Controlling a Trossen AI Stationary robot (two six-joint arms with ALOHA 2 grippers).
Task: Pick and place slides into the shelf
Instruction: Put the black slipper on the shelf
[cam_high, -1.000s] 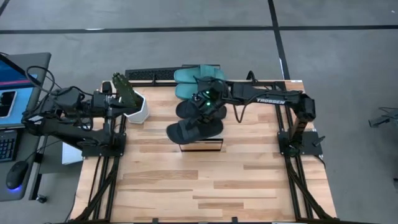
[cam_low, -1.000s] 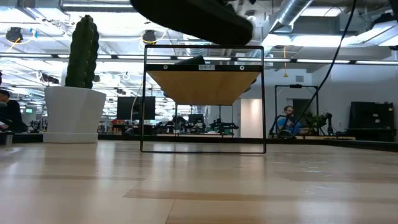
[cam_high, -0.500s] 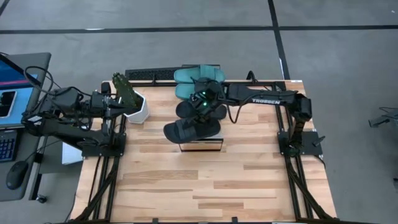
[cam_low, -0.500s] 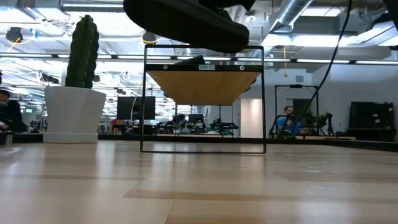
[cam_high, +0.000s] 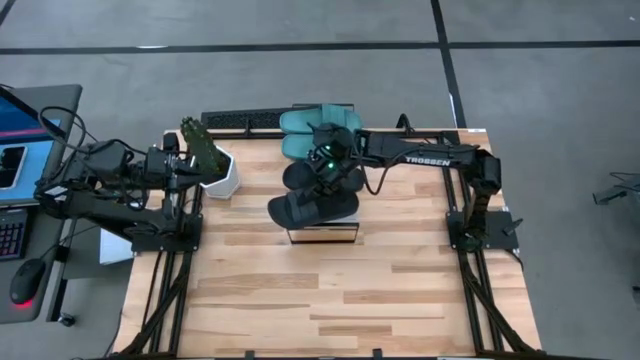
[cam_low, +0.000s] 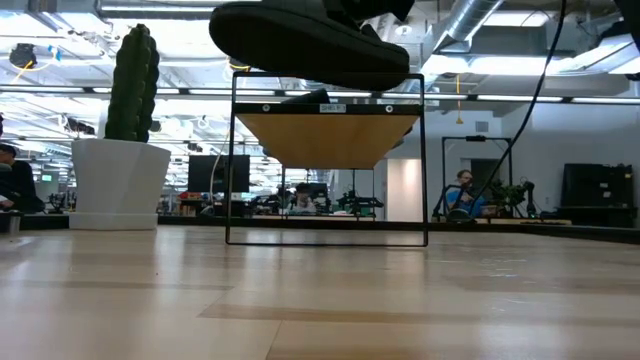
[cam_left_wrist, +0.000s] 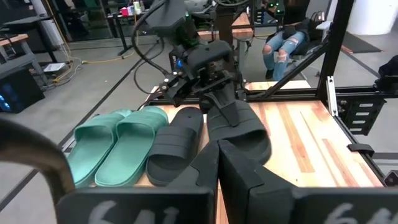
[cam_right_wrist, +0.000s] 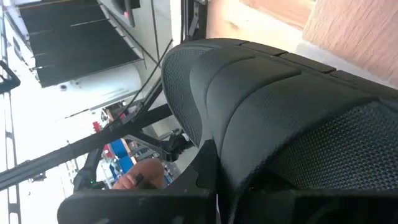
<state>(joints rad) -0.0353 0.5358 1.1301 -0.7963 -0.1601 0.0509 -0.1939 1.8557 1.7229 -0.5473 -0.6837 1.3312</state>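
My right gripper is shut on one black slide and holds it above the near end of the shelf. In the low view this slide hovers at the shelf's top frame; whether they touch I cannot tell. The second black slide and both teal slides lie side by side across the shelf's plank top, soles down. In the left wrist view they lie to the side of the held slide. My left gripper waits, shut, at the table's left side. My right gripper comes at the black slide from the right and above, fingers slanting well off straight down, at the wide ribbed strap on the slide's far side. The gripper body hides the exact contact. The slide is lifted off the table, lying across the shelf and tilted in the low view.
A cactus in a white pot stands at the table's far-left, right by my left gripper. A desk with a screen stands left of the table. The slatted tabletop lies bare toward the near edge. People sit in the room behind.
My right gripper has come down a little with the black slide, swaying slightly left and then back right. In the low view the slide has sunk from the picture's top edge to the level of the shelf's top frame. The gripper has stayed shut.
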